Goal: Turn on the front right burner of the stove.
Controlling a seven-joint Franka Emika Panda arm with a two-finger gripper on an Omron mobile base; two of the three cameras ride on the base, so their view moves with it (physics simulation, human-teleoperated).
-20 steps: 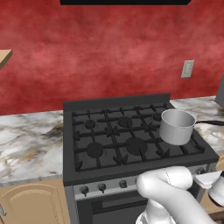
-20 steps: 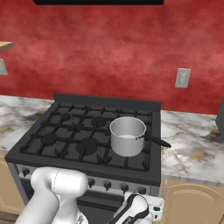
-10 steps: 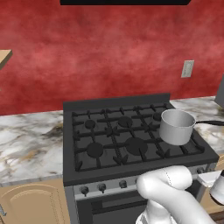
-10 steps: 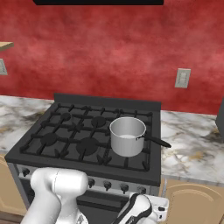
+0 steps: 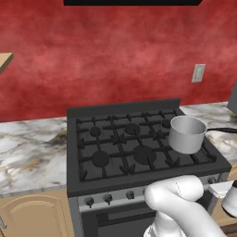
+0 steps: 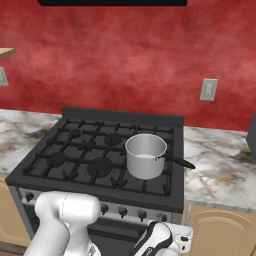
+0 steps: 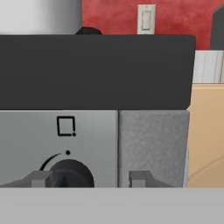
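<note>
the arm's dropped low in front of the wide dark grey gas stove so its spread, empty fingers straddle the small round black knob at the steel strip's right end, which I'd guess runs the front right burner sitting under the shiny steel saucepan.

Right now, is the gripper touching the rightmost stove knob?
Cannot tell. In the hand view the knob sits just past the left fingertip, the gripper centred right of it, but depth is unclear.
</note>
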